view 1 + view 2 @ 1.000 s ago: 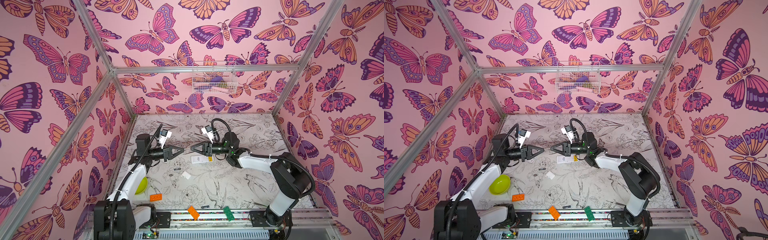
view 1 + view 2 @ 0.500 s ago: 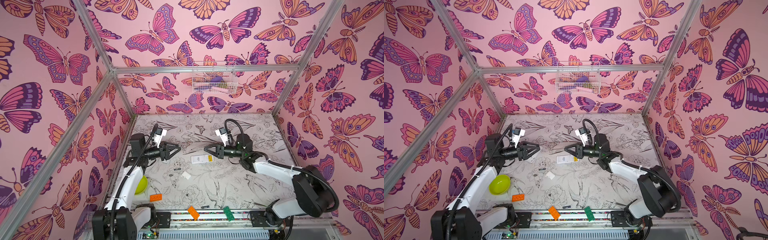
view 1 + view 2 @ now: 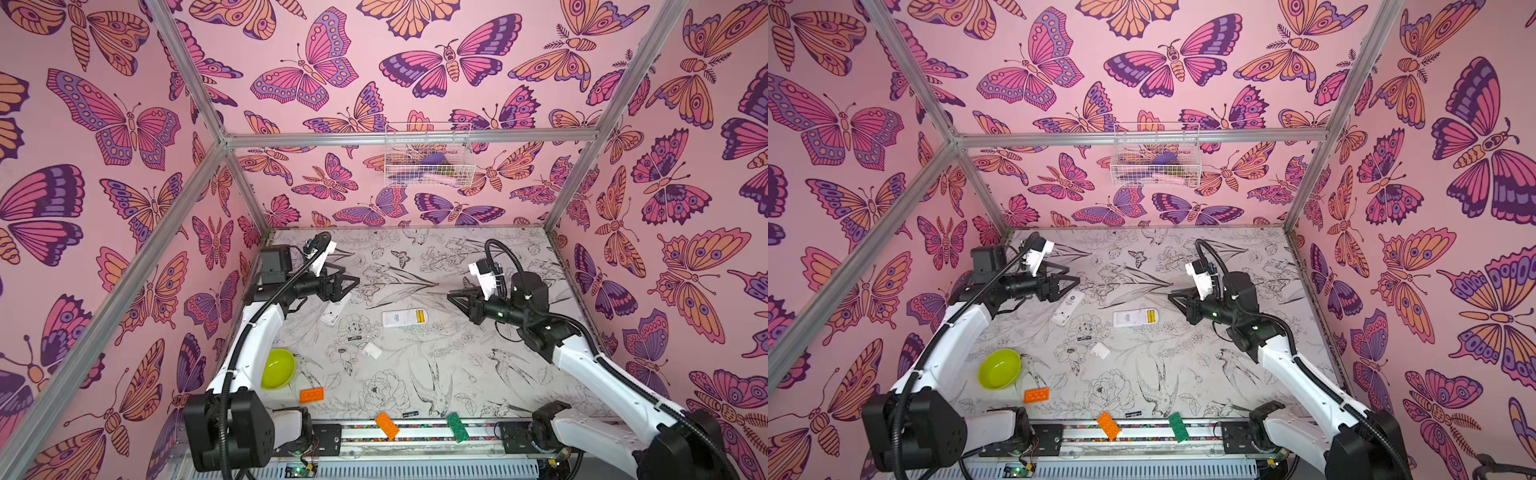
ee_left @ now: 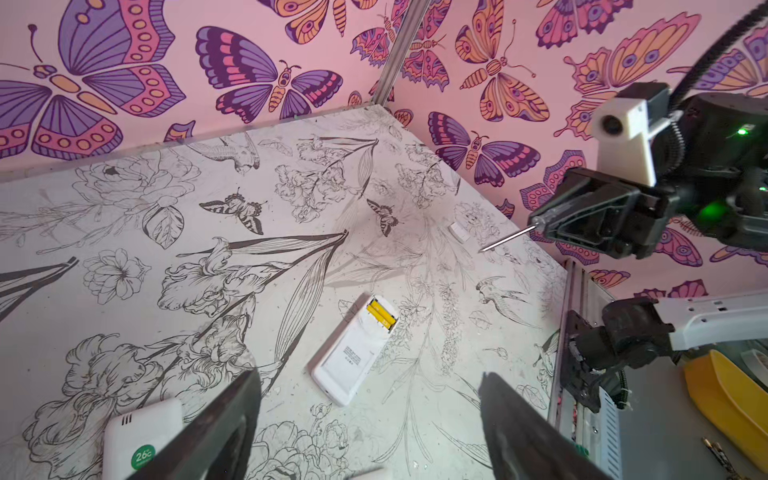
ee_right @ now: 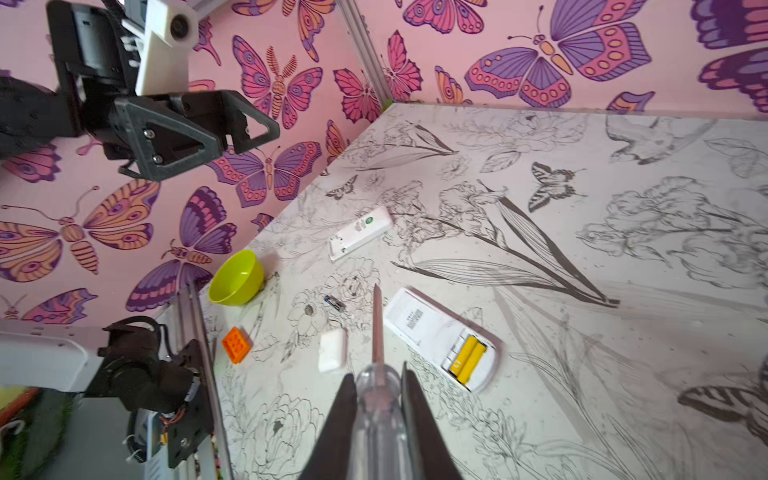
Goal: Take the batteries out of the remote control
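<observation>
My right gripper [image 5: 377, 374] is clamped on the clear handle of a screwdriver [image 5: 376, 328]. The arm is stretched out high over the bench [image 3: 478, 374], with the metal shaft aimed toward the middle. On the bench near that shaft lies the open white remote [image 5: 432, 332], back side up, and its battery bay holds the two yellow batteries [image 5: 469, 359] side by side. On the shaft's other side sits the small white cover [image 5: 332, 351], and a little past it a black battery [image 5: 335, 302] lies loose on the bench. My left gripper [image 4: 370, 376] has its jaws spread wide, gripping nothing, and hovers over one end of a second white remote [image 4: 141, 436] with a green logo. The lime bowl [image 3: 277, 368] stands beside the left arm. The wire basket [image 3: 428, 156] on the back wall holds a purple item and other things I can't make out.
</observation>
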`<action>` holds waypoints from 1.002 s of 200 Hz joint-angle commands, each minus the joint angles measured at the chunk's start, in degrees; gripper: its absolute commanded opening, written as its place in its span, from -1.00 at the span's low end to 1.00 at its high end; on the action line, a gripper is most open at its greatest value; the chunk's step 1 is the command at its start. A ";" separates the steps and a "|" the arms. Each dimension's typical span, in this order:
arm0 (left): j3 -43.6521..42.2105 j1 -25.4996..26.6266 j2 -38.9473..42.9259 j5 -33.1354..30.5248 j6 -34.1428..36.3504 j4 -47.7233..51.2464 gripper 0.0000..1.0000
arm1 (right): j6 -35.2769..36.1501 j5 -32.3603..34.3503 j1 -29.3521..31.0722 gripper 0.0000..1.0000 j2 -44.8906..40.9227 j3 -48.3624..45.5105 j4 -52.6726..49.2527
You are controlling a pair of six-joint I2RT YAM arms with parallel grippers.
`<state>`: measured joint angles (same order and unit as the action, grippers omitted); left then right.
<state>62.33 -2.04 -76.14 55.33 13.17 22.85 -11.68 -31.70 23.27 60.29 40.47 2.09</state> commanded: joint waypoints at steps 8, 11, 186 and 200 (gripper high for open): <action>4.57 3.03 -5.21 -5.29 7.70 4.81 0.80 | 8.76 6.23 -0.33 -1.00 -0.06 -1.24 -6.28; 4.98 3.47 -5.92 -5.77 8.25 4.99 0.80 | 8.86 6.88 -0.33 -1.00 0.13 -1.39 -6.15; 12.95 25.37 -28.17 -18.64 40.76 13.16 0.99 | 9.17 0.40 -0.89 -1.00 40.23 19.02 -1.39; 13.06 26.49 -29.30 -20.45 43.69 13.12 0.99 | 9.88 -0.36 -0.99 -1.00 40.67 18.94 -2.83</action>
<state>74.54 23.05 -103.63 37.54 49.32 34.61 -4.34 -28.71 22.57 100.20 58.33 2.22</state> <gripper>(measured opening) 0.995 0.175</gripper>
